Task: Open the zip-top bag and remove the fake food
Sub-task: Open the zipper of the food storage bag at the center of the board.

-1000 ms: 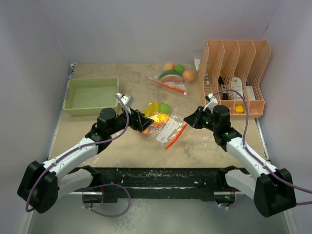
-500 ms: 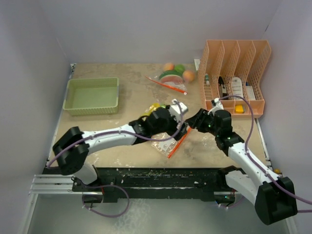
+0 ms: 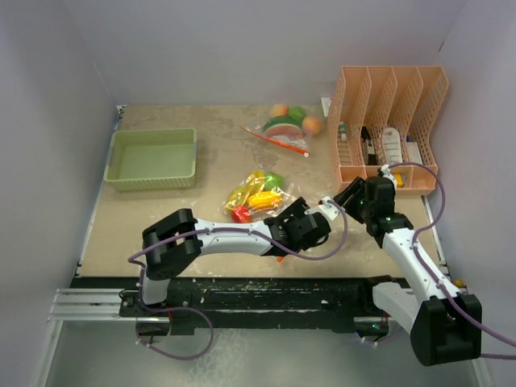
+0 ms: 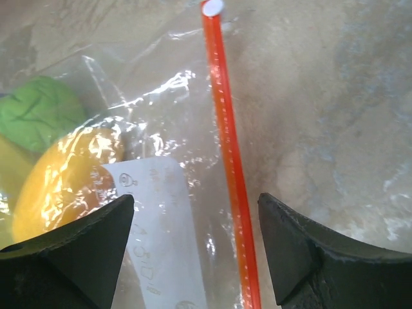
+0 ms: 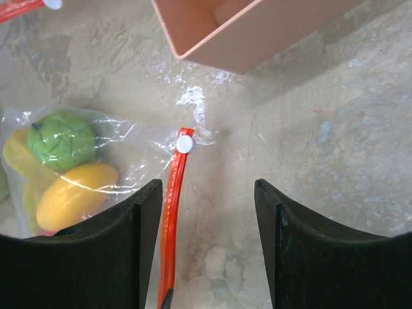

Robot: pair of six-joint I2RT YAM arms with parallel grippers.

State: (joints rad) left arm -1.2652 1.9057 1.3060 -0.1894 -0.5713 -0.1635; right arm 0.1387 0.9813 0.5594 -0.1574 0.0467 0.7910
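Orange-red zipper strip [image 4: 225,148] of zip-top bag [image 3: 278,211] lies on table [image 4: 335,116] under spread, empty left end effector [image 4: 196,219]. Fake food [image 4: 64,180] sits inside bag, beside strip. Right end effector [image 5: 206,206] also spread (bag's near edge cut off).

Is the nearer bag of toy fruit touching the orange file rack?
Apart. The right wrist view shows bare table between the rack and the tip of the red zipper on the bag; the top view shows that gap too.
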